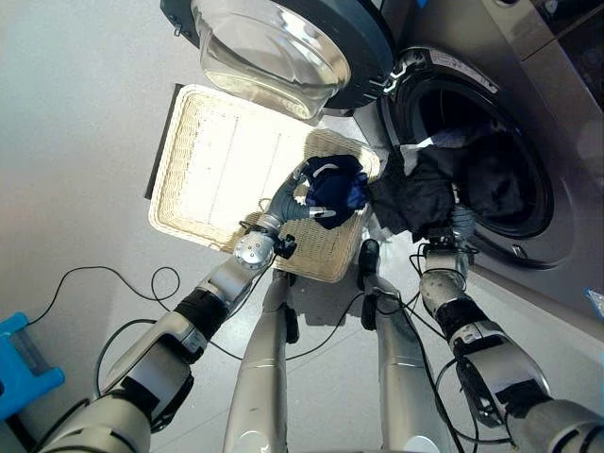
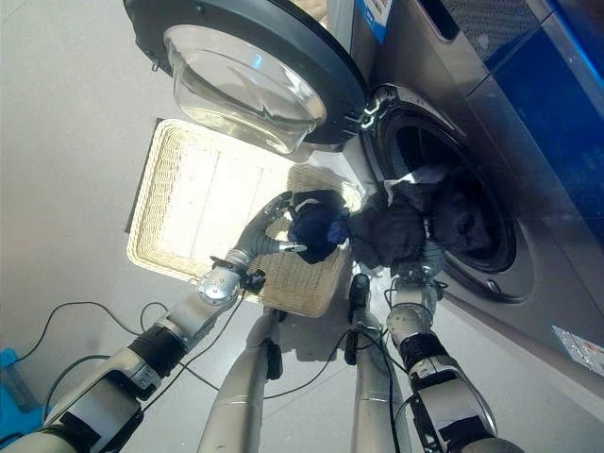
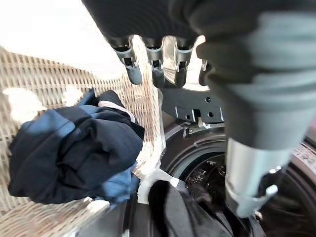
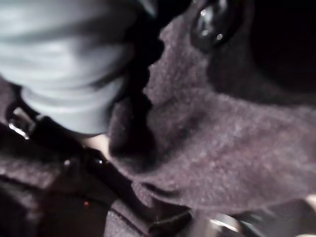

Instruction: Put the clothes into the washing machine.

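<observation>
A navy blue garment (image 1: 337, 184) lies bunched in the near corner of the pale wicker basket (image 1: 217, 160), next to the washing machine's drum opening (image 1: 491, 151). My left hand (image 1: 294, 193) reaches over that corner with its fingers (image 3: 153, 64) straight beside the navy garment (image 3: 74, 148), not gripping it. A dark fleecy garment (image 1: 415, 198) hangs over the drum's lower rim, half inside. My right hand (image 1: 460, 226) is under it from below, and its thumb and a fingertip pinch the dark cloth (image 4: 222, 128).
The washer's round glass door (image 1: 274, 47) stands swung open above the basket's far side. More dark clothes lie inside the drum. A blue object (image 1: 19, 363) sits on the grey floor at the lower left.
</observation>
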Controlling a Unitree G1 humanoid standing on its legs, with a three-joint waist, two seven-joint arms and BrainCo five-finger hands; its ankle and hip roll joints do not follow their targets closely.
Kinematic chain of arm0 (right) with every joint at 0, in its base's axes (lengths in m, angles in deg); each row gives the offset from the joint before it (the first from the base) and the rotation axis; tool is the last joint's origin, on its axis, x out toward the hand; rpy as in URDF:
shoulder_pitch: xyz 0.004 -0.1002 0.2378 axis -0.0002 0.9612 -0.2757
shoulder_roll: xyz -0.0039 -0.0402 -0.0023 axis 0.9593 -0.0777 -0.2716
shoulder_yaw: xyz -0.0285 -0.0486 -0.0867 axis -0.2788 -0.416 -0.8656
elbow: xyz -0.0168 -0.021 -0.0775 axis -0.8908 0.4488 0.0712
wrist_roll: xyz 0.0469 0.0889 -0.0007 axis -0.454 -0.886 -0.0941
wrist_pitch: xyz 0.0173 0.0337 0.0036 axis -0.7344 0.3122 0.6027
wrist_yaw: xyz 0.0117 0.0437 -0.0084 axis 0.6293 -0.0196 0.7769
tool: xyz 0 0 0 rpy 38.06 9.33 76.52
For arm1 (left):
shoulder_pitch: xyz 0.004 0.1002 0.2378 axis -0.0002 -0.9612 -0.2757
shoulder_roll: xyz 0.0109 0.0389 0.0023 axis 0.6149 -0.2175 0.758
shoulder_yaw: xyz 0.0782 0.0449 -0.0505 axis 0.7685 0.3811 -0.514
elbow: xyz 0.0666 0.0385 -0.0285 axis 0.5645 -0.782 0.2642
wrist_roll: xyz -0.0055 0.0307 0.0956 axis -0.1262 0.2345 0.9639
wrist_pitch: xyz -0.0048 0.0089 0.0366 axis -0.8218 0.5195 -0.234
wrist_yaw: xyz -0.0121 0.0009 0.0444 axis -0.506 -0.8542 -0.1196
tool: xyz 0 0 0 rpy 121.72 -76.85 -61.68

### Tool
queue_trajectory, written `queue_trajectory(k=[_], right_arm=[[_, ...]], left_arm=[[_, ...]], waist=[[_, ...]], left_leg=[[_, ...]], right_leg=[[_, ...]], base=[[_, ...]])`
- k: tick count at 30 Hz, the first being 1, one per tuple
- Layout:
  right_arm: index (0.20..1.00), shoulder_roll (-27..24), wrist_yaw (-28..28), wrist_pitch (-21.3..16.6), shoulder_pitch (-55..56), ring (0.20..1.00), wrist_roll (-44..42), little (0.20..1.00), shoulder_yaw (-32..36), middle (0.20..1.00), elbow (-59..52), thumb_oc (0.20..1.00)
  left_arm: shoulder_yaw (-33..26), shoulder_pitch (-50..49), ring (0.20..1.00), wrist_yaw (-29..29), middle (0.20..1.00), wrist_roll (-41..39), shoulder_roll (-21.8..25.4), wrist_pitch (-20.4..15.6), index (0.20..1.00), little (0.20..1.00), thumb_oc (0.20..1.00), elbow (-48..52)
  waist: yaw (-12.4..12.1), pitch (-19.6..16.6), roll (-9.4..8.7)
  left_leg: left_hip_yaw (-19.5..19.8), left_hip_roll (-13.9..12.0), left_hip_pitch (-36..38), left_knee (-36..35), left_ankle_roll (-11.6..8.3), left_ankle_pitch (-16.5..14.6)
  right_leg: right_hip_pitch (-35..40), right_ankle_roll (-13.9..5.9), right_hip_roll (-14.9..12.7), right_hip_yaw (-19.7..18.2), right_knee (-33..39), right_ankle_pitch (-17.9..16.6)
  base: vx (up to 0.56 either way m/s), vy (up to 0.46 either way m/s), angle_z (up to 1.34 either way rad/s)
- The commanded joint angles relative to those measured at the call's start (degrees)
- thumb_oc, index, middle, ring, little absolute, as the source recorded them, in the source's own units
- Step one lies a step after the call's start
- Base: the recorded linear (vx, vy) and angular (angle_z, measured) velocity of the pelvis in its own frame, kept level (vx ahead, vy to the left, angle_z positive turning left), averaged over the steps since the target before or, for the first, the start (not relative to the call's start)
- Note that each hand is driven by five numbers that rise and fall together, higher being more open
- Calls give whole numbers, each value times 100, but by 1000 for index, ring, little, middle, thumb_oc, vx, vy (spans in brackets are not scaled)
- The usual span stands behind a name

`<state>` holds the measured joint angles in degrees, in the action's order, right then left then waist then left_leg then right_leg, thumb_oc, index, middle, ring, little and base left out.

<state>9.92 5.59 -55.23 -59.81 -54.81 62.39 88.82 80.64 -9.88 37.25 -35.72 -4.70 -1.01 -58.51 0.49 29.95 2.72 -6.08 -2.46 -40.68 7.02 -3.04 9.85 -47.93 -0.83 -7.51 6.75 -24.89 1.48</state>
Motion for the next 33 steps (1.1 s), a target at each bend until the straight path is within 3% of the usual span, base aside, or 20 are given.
queue_trajectory(k=[1,7,12,17,22,24,26,27,33], right_arm=[[200,-622,192,-317,-353,200,-366,200,264,200,-40,200],[200,-1264,39,-276,-753,200,-191,200,391,200,432,200],[200,-1925,-265,65,-1094,200,169,200,231,200,578,200],[200,-2108,-259,55,-1213,200,-175,200,159,200,342,200],[200,-1942,-136,-496,-1382,200,-1454,200,354,200,-154,200],[200,-1911,-38,-1050,-1550,200,-1956,200,500,200,-162,200],[200,-1905,-28,-1100,-1553,200,-1983,200,523,200,-164,200],[200,-1916,77,-1399,-1685,200,-2503,200,681,200,-219,200],[200,-1769,-139,-2110,-1808,200,-2503,200,1126,200,-842,200]], left_arm=[[-234,153,1000,232,1000,-155,-66,-440,1000,1000,1000,262],[-311,112,1000,463,1000,-524,83,-536,1000,1000,1000,608],[-458,-116,1000,395,1000,-974,309,-672,1000,1000,1000,1080],[-549,-302,1000,301,1000,-1146,434,-809,1000,1000,1000,1451],[-587,-385,1000,351,1000,-1026,410,-912,1000,1000,1000,1801],[-568,-306,1000,433,1000,-963,398,-979,1000,1000,1000,1880],[-547,-306,1000,453,1000,-964,390,-980,1000,1000,1000,1889],[-544,-226,1000,483,1000,-998,395,-1014,1000,1000,1000,1975],[-553,-95,1000,483,1000,-1024,323,-995,1000,1000,1000,2150]], waist=[[28,-15,383],[-83,-15,443],[-212,-15,459],[-252,-15,459],[-253,-15,486],[-246,-15,530],[-248,-15,535],[-244,-15,578],[-231,-15,638]], left_leg=[[-410,487,-71,532,218,-598],[-333,529,-147,591,230,-621],[-240,557,-264,628,244,-654],[-215,559,-374,616,255,-645],[-208,547,-422,527,251,-629],[-226,544,-453,472,249,-568],[-224,544,-415,475,241,-606],[-231,562,-366,445,234,-605],[-249,582,-340,437,241,-571]], right_leg=[[315,-300,209,525,618,-563],[250,-316,127,582,567,-589],[138,-356,41,674,488,-578],[18,-356,16,714,479,-600],[-63,-356,41,693,479,-598],[-107,-346,45,681,518,-659],[-77,-362,42,672,500,-619],[-38,-369,33,662,527,-626],[-21,-366,-2,664,558,-670]], base=[[0,0,0],[5,-6,0],[7,-62,9],[-4,-45,3],[0,0,0],[0,0,0],[0,0,0],[0,0,0],[0,0,0]])
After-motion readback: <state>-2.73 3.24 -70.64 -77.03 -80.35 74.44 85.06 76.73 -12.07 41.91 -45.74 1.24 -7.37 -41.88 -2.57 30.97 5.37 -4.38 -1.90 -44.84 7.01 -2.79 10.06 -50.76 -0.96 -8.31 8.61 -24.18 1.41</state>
